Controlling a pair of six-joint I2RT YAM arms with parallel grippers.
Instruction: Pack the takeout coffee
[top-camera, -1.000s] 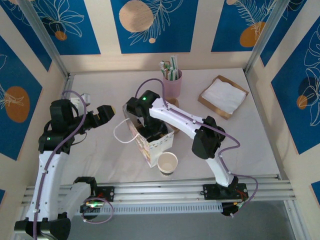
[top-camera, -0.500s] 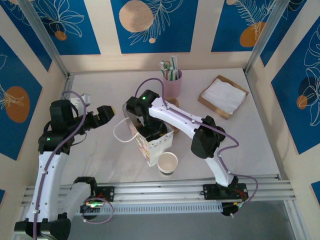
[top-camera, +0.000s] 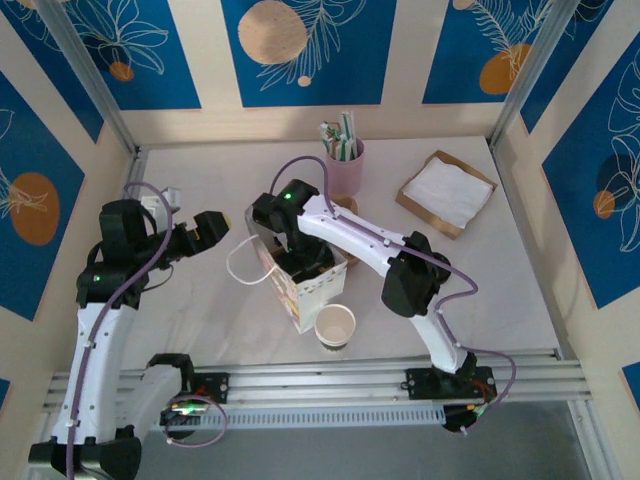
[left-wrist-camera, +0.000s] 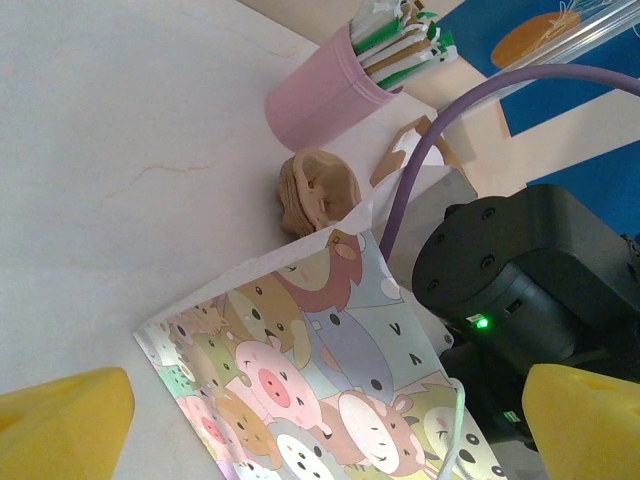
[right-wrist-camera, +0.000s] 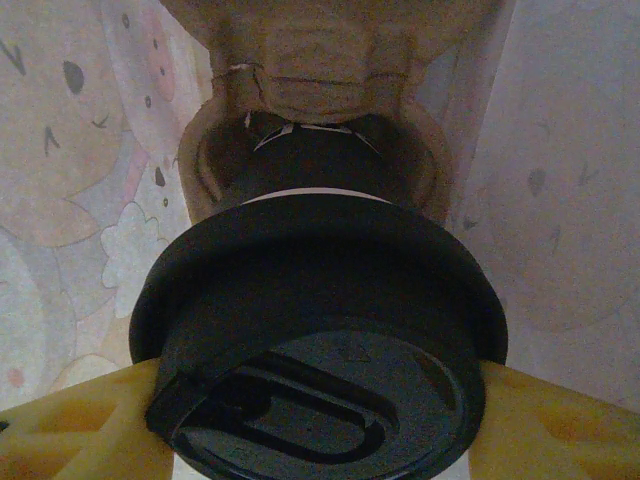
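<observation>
Fingers (right-wrist-camera: 70, 425) of the right gripper (right-wrist-camera: 315, 425) were closed on the black lid of the takeout coffee (right-wrist-camera: 320, 300), which was held inside the cartoon-printed bag (top-camera: 312, 293) toward the near edge of the table (top-camera: 200, 300), above a brown carrier (right-wrist-camera: 310, 60). The left gripper (left-wrist-camera: 320, 420) was spread wide beside the bag, empty.

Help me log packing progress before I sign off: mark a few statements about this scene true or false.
1. The right gripper holds the black-lidded takeout coffee inside the paper bag. True.
2. The left gripper is shut on the bag's handle. False: it is open, beside the bag, holding nothing.
3. The lidless cup stands inside the bag. False: it stands on the table, on the bag's near side.
4. The pink cup of straws stands upright beyond the bag. True.
</observation>
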